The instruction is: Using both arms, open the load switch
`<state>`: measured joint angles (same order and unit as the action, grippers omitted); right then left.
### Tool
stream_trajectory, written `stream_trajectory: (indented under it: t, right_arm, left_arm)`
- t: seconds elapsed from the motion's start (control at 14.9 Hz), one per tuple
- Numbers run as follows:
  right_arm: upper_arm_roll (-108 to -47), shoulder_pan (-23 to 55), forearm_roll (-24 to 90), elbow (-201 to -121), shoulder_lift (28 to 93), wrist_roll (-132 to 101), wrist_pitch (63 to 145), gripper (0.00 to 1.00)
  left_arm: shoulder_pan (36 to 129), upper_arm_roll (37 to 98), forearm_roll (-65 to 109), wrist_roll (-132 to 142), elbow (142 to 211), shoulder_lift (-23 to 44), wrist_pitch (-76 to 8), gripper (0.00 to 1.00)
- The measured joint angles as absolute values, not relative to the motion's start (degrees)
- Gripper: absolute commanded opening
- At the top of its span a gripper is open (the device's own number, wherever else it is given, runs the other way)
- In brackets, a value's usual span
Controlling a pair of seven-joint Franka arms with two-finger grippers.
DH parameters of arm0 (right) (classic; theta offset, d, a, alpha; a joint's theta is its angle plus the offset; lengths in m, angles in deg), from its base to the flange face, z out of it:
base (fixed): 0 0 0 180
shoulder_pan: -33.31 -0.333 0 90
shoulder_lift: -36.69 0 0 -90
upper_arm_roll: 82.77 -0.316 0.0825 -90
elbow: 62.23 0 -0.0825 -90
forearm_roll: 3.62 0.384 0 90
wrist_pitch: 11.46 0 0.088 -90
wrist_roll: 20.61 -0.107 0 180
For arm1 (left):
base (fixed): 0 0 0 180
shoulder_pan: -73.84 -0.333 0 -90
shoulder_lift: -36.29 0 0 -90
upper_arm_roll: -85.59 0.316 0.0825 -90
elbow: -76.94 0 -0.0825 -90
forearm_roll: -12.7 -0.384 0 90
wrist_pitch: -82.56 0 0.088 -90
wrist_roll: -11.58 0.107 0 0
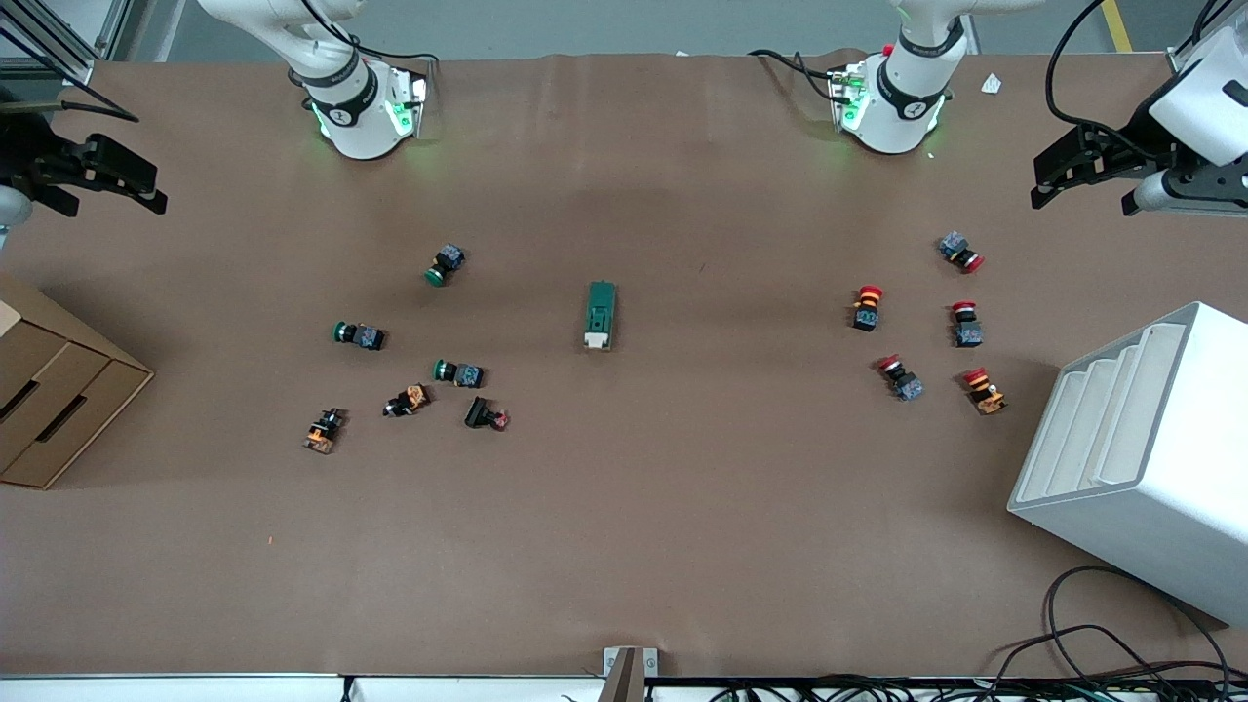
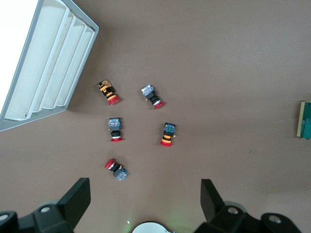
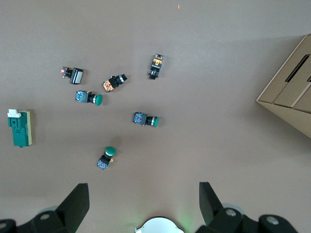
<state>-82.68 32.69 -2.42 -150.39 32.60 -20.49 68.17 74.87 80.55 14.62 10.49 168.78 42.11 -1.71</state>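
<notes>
The load switch (image 1: 601, 314), a dark green oblong block with a white toggle at its end nearer the front camera, lies alone mid-table. The right wrist view shows it (image 3: 19, 127) whole; the left wrist view catches only its edge (image 2: 305, 127). My left gripper (image 1: 1084, 193) hangs open high over the left arm's end of the table, above the red-capped buttons, with nothing between its fingers (image 2: 77, 199). My right gripper (image 1: 109, 195) hangs open high over the right arm's end, also with nothing between its fingers (image 3: 77, 201). Both are well away from the switch.
Green-capped push-buttons (image 1: 448, 263) and several other small parts (image 1: 324, 430) lie toward the right arm's end. Several red-capped buttons (image 1: 867, 306) lie toward the left arm's end. A cardboard box (image 1: 44, 390) and a white slotted rack (image 1: 1136, 458) stand at the table's ends. Cables (image 1: 1102, 643) trail near the front edge.
</notes>
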Motion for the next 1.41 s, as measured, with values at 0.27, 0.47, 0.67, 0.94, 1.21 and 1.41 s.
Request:
stream_trajectory:
  t: [0.27,0.47,0.67,0.94,1.21,1.41]
  right_arm:
    - [-82.7,32.7,-2.4,-150.4,32.6,-20.5,68.2,1.00]
    - [-82.7,32.7,-2.5,-150.4,32.6,-20.4,68.2,1.00]
    - [-82.7,32.7,-2.7,-150.4,32.6,-20.4,68.2,1.00]
    - [-82.7,32.7,-2.7,-150.4,32.6,-20.4,68.1,1.00]
    - [-82.5,32.7,-2.8,-150.7,34.1,-20.4,68.3,1.00]
    - [-82.1,32.8,-2.8,-150.9,37.9,-20.4,70.4,1.00]
  left_arm:
    - [74.6,80.8,14.6,10.5,168.5,42.1,-1.7,1.00]
    - [74.7,80.8,14.6,10.9,167.3,40.8,-1.8,1.00]
    - [75.6,79.9,14.7,12.1,166.6,37.4,-2.7,1.00]
    - [77.8,73.3,14.7,5.3,168.3,33.8,-8.5,1.00]
    - [80.2,64.3,14.5,-9.9,172.6,30.5,-15.9,1.00]
    - [84.3,62.8,13.9,-16.5,173.8,27.0,-20.0,1.00]
